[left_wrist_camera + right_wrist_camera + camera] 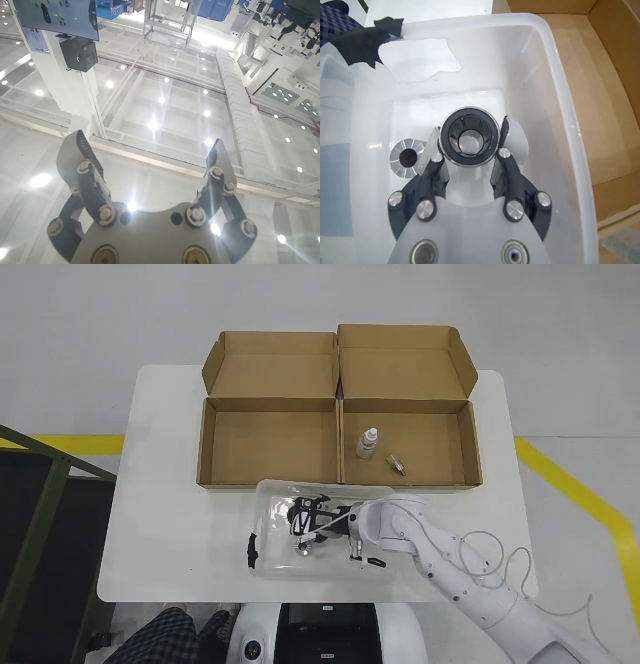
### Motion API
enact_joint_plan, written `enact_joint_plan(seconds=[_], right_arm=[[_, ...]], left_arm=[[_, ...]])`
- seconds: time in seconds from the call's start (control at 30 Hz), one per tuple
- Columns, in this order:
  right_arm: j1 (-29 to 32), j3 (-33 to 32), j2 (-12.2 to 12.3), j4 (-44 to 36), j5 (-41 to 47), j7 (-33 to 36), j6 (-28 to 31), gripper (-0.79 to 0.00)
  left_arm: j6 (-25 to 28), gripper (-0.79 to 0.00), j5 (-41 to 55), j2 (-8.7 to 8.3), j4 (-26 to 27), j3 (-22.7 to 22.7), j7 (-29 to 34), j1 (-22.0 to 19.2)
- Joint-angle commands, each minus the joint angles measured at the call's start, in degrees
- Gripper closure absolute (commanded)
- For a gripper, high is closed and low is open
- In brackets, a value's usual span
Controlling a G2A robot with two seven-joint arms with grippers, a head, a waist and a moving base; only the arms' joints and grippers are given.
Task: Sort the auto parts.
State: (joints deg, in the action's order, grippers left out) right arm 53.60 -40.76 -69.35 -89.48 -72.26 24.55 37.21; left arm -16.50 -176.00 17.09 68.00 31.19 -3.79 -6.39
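While a white bottle (pixel 369 442) and brass fitting (pixel 395 464) already lie in the cardboard box (pixel 440 414) behind the clear bin (pixel 555 75), the right gripper (pixel 470 136) clamps a linear bearing (pixel 446 140) inside the bin. Probably a metal collet (pixel 395 150) is left beside it. Left gripper (pixel 150 150) gapes wide, holding nothing.

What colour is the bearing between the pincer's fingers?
Black-faced, silver-rimmed bearing; best in right wrist view.

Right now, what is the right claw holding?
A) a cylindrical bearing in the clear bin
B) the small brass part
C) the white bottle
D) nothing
A: the right claw has a finger pressed against each side of the cylindrical bearing, inside the clear bin.
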Motion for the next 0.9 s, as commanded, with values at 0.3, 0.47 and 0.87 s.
enact_joint_plan(seconds=[0.3, 0.47, 0.87], right_arm=[[1.18, -2.29, 0.48, -2.62, 0.22, -1.22, 2.24, 0.0], [3.21, -5.05, 1.39, -5.97, 0.02, -1.86, 3.55, 0.0], [9.36, -13.18, 3.67, -15.96, 1.21, -6.85, 6.8, 0.0]], left_arm=[[0.0, -0.785, 0.0, 0.0, 0.0, 0.0, 0.0, 0.0], [0.0, -0.785, 0.0, 0.0, 0.0, 0.0, 0.0, 0.0], [0.0, -0.785, 0.0, 0.0, 0.0, 0.0, 0.0, 0.0]])
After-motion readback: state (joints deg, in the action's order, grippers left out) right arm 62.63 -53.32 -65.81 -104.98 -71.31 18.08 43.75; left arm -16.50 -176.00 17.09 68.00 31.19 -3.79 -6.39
